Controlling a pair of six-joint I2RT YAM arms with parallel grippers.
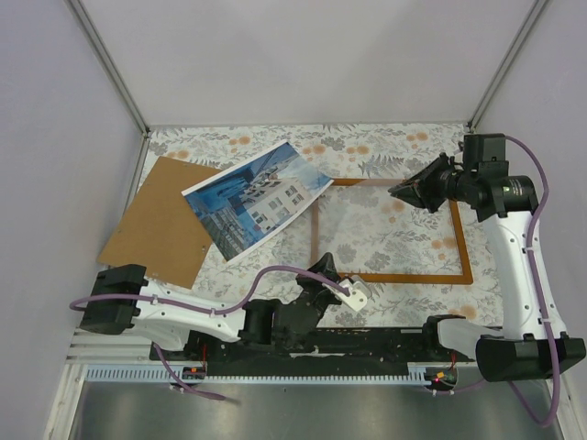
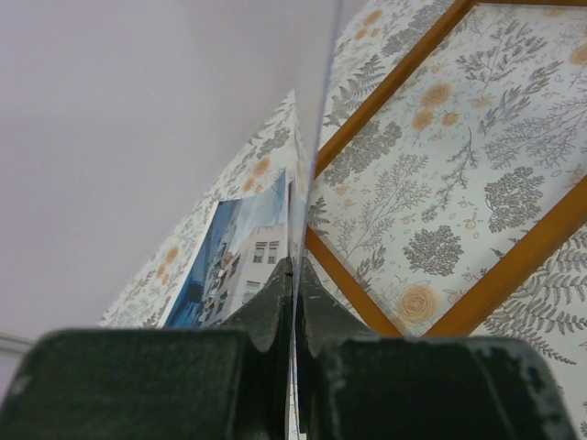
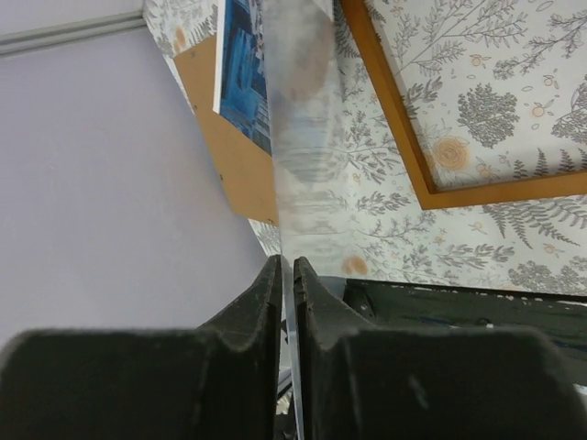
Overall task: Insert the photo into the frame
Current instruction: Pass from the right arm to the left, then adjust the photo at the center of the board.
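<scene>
The photo, a print of blue-and-white buildings, lies face up at the back left, partly on the brown backing board; it also shows in the wrist views. The orange-brown frame lies flat right of centre. A thin clear sheet hangs over the frame, seen edge-on in the left wrist view. My left gripper is shut on its near edge. My right gripper is slightly open around its far right edge.
The floral tablecloth covers the table. Pale walls close it in at the back and both sides. The black arm-base rail runs along the near edge. The backing board lies at the far left.
</scene>
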